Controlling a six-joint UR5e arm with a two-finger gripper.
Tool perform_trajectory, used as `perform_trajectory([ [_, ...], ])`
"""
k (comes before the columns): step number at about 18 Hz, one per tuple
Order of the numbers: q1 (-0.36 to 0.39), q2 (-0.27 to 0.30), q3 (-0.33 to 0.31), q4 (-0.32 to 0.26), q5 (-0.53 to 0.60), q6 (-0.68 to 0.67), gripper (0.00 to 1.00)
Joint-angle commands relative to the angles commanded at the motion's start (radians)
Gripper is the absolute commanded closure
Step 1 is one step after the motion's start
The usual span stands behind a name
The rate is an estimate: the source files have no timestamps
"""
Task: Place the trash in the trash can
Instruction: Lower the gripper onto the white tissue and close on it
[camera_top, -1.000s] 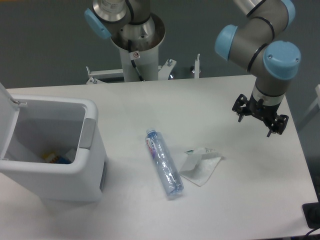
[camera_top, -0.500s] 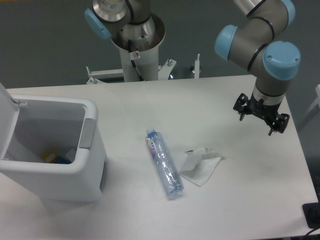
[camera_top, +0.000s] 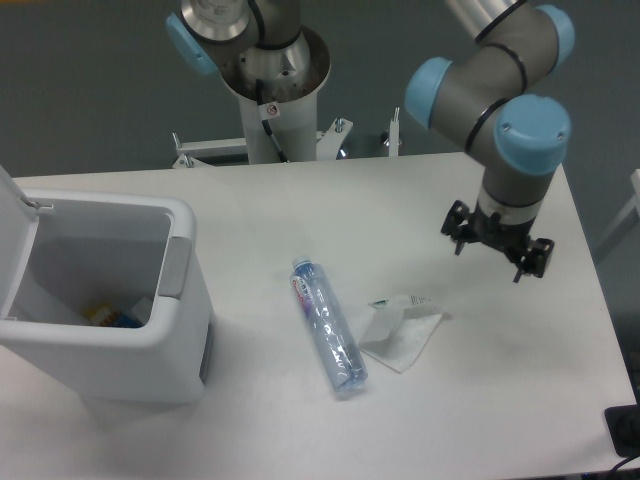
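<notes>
Your gripper (camera_top: 497, 243) hangs in the air over the right side of the table (camera_top: 300, 225), a little up and to the right of the trash. Its two fingers are spread wide apart and hold nothing. The wrapper (camera_top: 401, 329) lies closest to it, flat on the table, and one edge touches the bottle (camera_top: 327, 324) or sits just beside it; you cannot tell which. The bottle lies on its side in the middle of the table, with one end pointing toward the back and the other end toward the front. The trash can (camera_top: 105, 300) stands at the left, well apart from both, with its lid up and its mouth open, and some small things already sit at the bottom. To do this step well, you probably want to bring the fingers down straight over one piece only, and close on the middle of it. The bottle is round, smooth and clear, so it may roll or slip; line the fingers across its thin body, not along it. The wrapper is thin, white and crinkly, so it may be hard to pinch off the flat table; aim for the raised fold near its top edge.
</notes>
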Motion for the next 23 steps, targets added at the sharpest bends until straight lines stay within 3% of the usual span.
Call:
perform_trajectory([
  [4,-0.071,-0.024,-0.014,0.049,0.006,-0.112,0.0],
  [8,-0.115,-0.043,-0.06,0.068,0.008,-0.11,0.0],
  [15,-0.117,-0.054,-0.15,0.12,0.009,-0.088,0.0],
  [16,-0.117,-0.055,-0.152,0.123,0.009,-0.085,0.04],
  [20,-0.135,-0.084,-0.152,0.144,0.014,-0.097,0.49],
  [23,-0.147,-0.101,-0.152,0.18,0.026,-0.126,0.72],
])
